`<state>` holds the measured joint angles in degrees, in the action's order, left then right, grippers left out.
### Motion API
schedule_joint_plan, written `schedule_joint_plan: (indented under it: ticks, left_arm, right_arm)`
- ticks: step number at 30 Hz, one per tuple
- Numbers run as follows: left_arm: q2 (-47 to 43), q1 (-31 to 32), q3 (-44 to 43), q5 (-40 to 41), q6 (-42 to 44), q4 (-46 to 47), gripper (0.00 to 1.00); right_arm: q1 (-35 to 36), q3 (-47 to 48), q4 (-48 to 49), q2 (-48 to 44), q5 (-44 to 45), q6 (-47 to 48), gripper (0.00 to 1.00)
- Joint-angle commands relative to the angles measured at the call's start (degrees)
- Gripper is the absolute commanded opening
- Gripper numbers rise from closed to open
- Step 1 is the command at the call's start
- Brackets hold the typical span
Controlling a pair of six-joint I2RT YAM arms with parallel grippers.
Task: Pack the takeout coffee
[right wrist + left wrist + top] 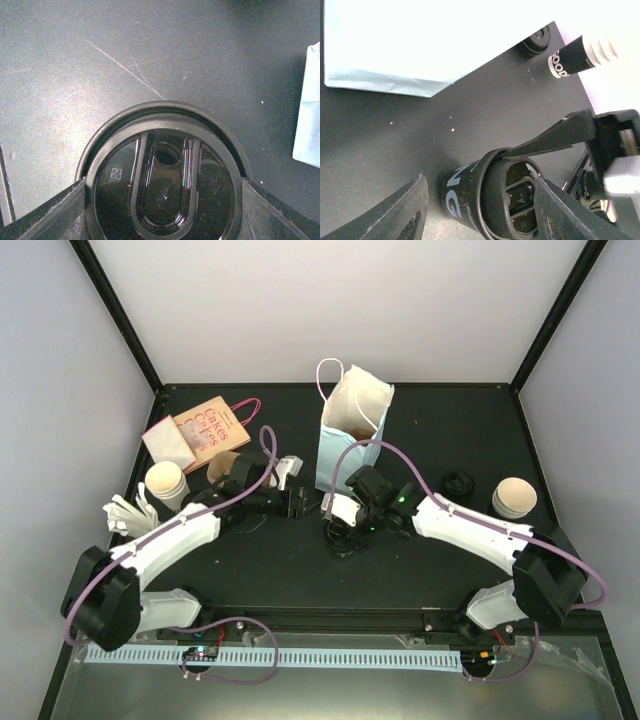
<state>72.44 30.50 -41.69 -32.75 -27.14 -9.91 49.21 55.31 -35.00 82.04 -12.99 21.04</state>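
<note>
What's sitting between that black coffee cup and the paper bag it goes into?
Nothing visible: only bare table lies between the coffee cup and the upright paper bag. The cup likely just needs lifting over the bag's rim.

Two bags are here: one standing bag [350,435] and, left of it, one pink bag [205,428]. There are three cups: one black cup [462,192] in front of it, one left cup [165,483], one right cup [514,497]. One loose lid [458,483] lies right of it.

A pink paper bag [205,426] reads "Cookies". The lidded black cup [464,196] shows the letters "NG". Another cup's black sleeve [568,56] reads "GOOD".
</note>
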Motion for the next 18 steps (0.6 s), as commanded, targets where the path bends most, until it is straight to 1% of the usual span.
schedule_joint_plan:
  ticks: [1,7,12,18]
  left_arm:
    - [-4.73,0.17,-2.58,5.14,1.85,-4.60,0.60]
    - [-8.03,-0.04,-2.95,8.30,2.14,-6.70,0.61]
    - [-10.20,-0.53,-3.20,10.59,2.61,-7.90,0.61]
    - [-11.87,-0.84,-3.20,12.02,2.66,-8.53,0.61]
  right_arm:
    - [0.60,-0.29,-7.09,2.30,-0.07,-2.58,0.74]
    - [0.64,2.38,-7.38,0.27,-1.79,-5.45,0.74]
    - [0.99,3.98,-8.19,-0.92,-2.27,-8.06,0.71]
    - [1.57,2.76,-5.10,-2.54,-2.98,-10.44,0.72]
